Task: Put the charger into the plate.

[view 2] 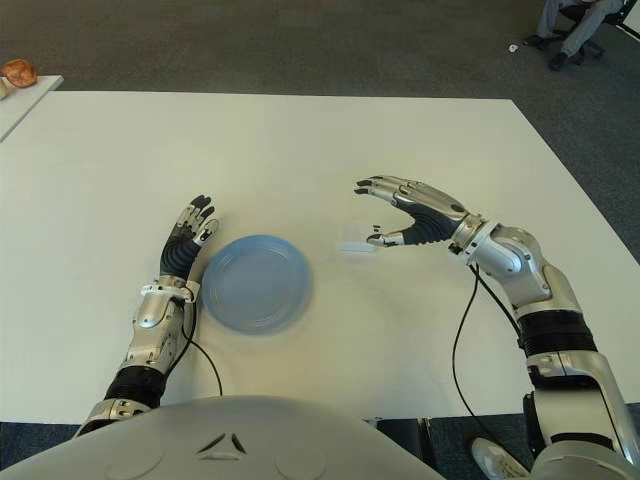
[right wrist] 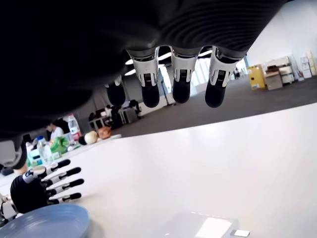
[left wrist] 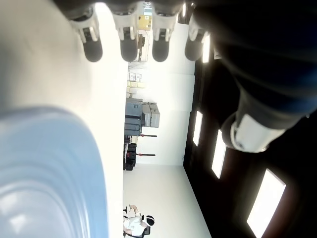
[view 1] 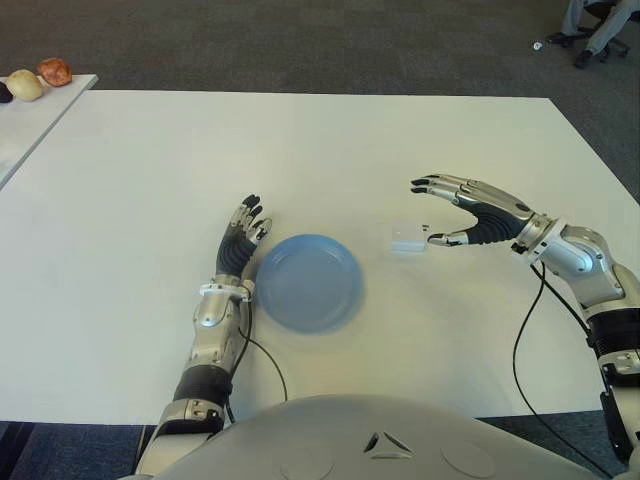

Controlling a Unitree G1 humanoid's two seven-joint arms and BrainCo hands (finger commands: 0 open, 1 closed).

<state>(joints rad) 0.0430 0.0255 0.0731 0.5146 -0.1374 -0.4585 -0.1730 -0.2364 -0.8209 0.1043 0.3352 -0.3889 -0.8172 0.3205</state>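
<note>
Right of frame centre, a small flat white charger (view 1: pixel 407 240) lies on the white table (view 1: pixel 330 150) just right of the blue plate (view 1: pixel 308 281), the right hand (view 1: pixel 470 212) spreading its fingers (view 1: pixel 440 184) beside it, empty, while the left hand (view 1: pixel 243 236) shows open-fingered left of the plate.

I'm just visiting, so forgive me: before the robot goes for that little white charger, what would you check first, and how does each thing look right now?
1. Charger lies free on the table, right of the plate: ok.
2. Right hand open, fingers spread above and to the right of the charger: ok.
3. Charger actually gripped: not ok, not yet.
4. Blue plate holds nothing: ok.
5. Left hand flat beside the plate's left edge, fingers open, out of the path: ok.
6. Whether the thumb touches the charger: cannot tell.
</note>
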